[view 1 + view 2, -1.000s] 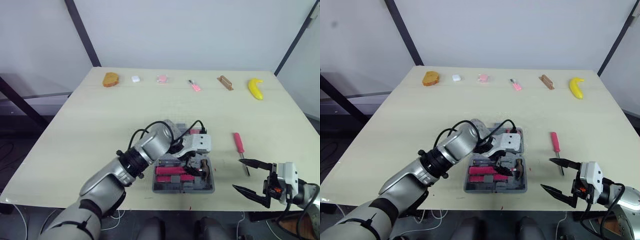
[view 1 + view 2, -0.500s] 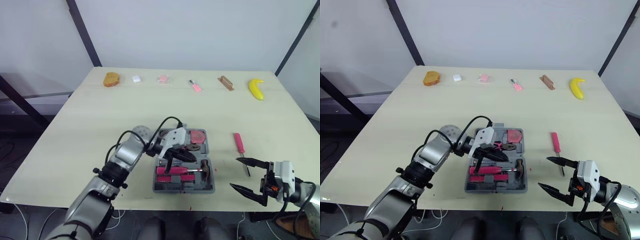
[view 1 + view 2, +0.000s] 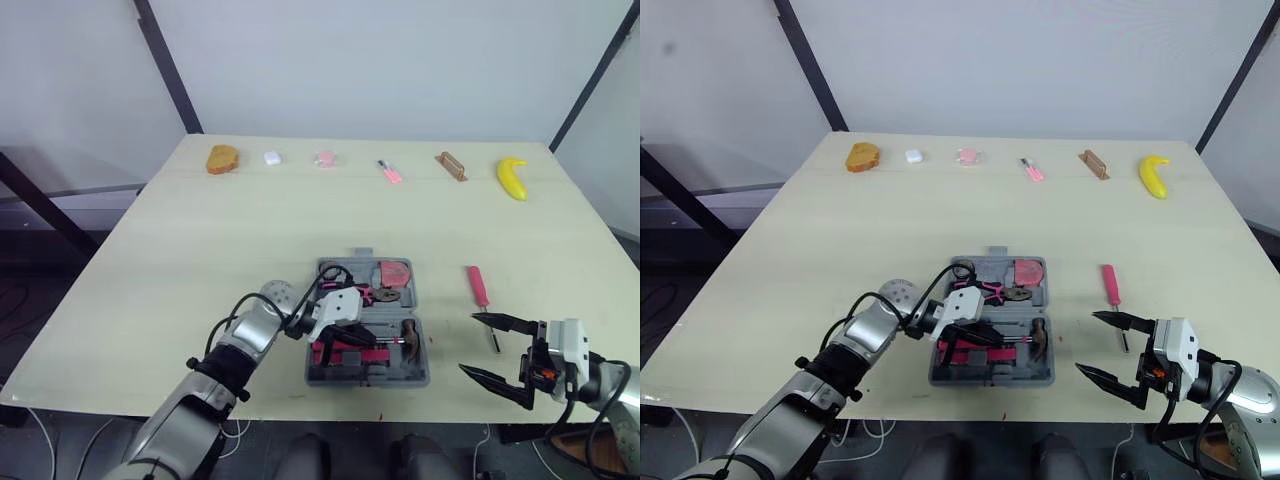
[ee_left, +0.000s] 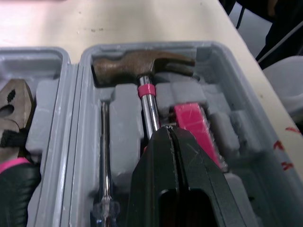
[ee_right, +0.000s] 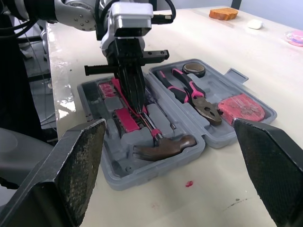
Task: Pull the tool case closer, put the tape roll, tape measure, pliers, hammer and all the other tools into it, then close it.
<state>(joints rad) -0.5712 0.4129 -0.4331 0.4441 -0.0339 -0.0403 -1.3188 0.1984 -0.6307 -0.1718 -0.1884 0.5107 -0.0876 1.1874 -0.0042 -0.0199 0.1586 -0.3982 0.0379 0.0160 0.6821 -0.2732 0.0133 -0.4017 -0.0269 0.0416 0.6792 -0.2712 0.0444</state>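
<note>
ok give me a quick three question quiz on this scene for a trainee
1. True or false: the hammer lies inside the tool case.
2. Which tool lies on the table, outside the case? A) pliers B) pink screwdriver C) tape measure
3. Fill in: the fingers of the right gripper are ___ (open or shut).

Key: 1 true; 2 B; 3 open.
</note>
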